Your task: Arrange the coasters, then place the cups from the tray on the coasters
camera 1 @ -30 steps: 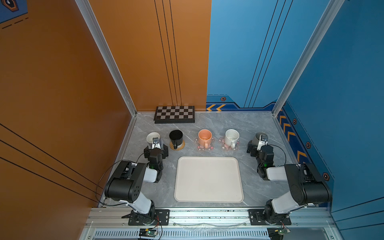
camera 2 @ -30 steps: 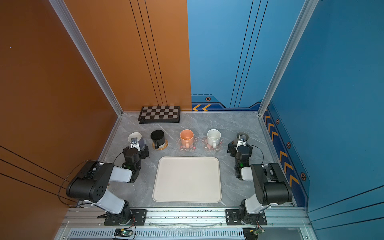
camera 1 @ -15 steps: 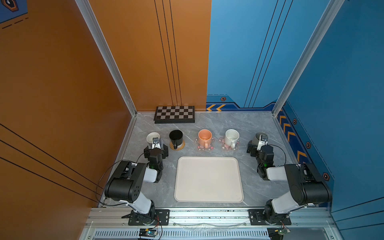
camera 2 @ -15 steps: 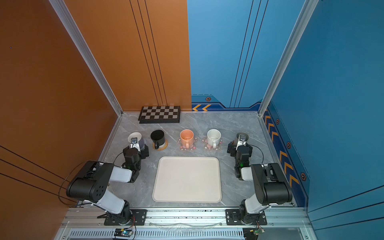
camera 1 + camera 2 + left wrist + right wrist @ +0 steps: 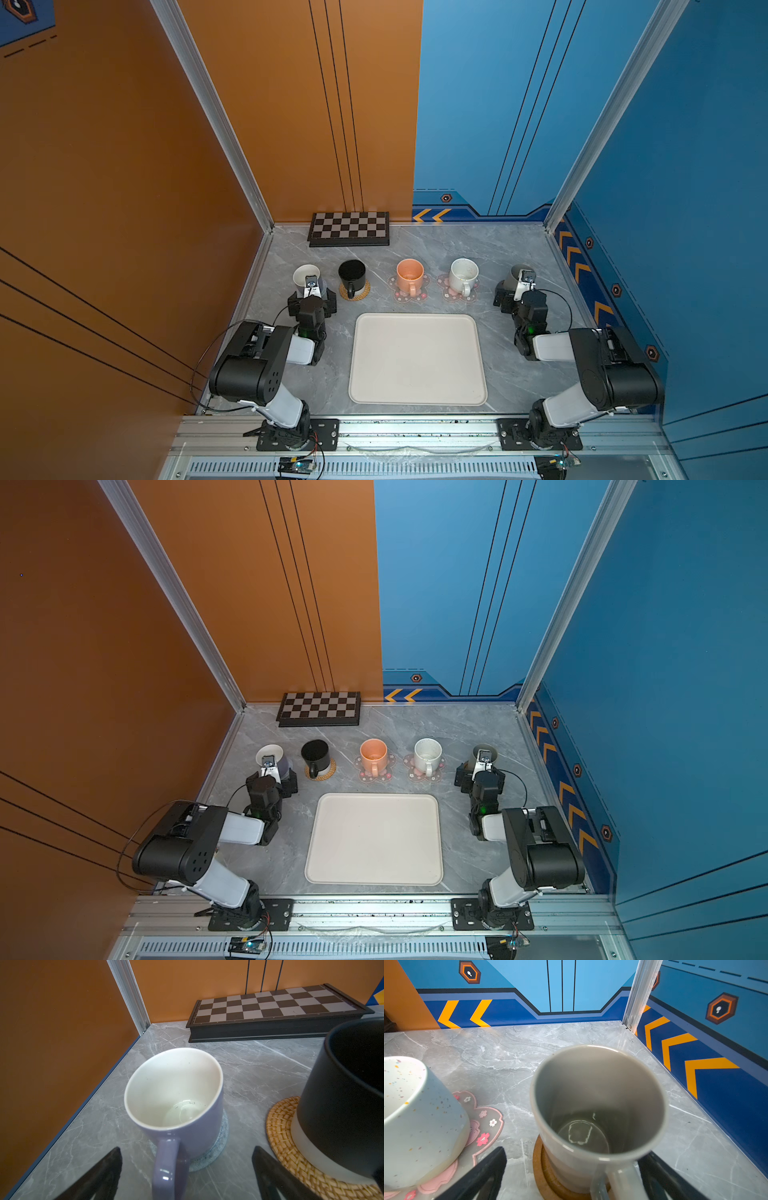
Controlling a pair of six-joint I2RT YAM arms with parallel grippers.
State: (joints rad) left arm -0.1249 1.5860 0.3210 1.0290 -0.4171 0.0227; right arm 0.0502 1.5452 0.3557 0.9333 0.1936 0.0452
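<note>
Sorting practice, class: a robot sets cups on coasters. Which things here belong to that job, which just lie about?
Job: tray, lavender cup, black cup, orange cup, speckled cup, grey cup, blue coaster, rattan coaster, pink coasters, wooden coaster.
Lying about: checkered board.

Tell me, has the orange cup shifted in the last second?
No. The orange cup stands where it was, on the pink flower coaster beyond the far rim of the tray.

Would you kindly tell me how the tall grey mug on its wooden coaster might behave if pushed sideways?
The tall grey mug looks tall for its footprint, so probably tippy. Its glossy glaze seems slippery. The wooden coaster underneath may slide along.
</note>
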